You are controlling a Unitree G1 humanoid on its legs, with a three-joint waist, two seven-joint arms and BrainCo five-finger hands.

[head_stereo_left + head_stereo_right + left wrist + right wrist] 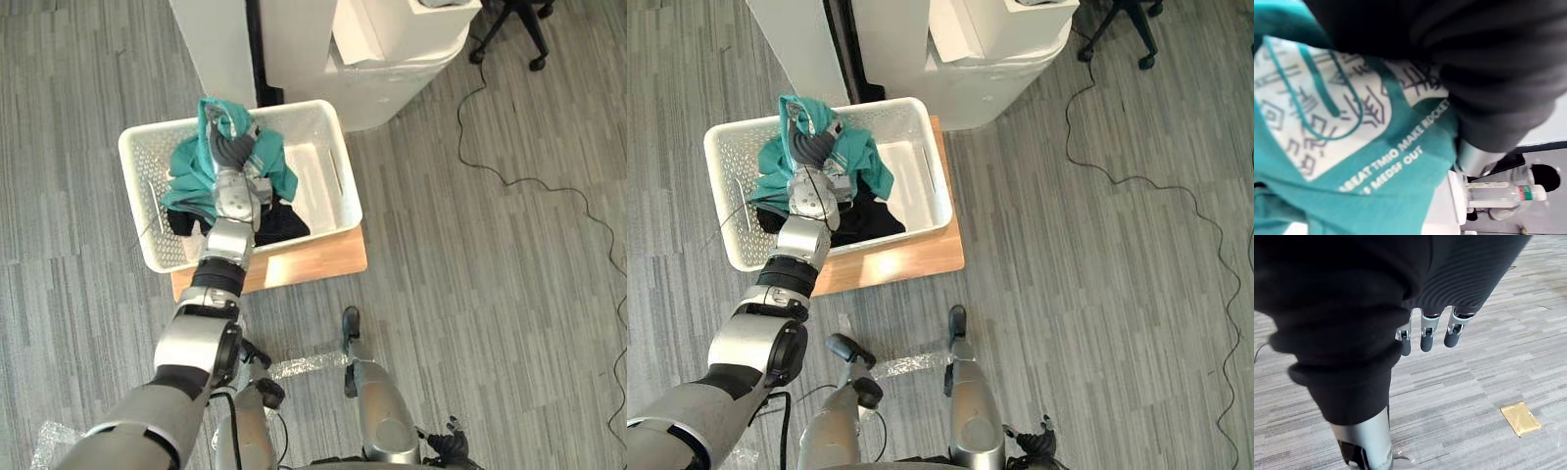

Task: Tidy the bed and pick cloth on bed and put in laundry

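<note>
Left hand [233, 149] reached out over the white laundry basket [340, 166], its dark ribbed cover showing among the folds of a teal cloth [191, 174]. The cloth was bunched up over and around the hand, with a loop of it standing above the far end of the hand. The fingers were buried in the fabric, so whether they were closed on it could not be told. The rest of the teal cloth spilled down into the left part of the basket, partly on top of a black cloth [286, 223] lying on the basket's near side. The basket stood on a small wooden table. Right hand [1427, 333] hung low over the grey floor [1474, 377], fingers straight and loose, holding nothing.
</note>
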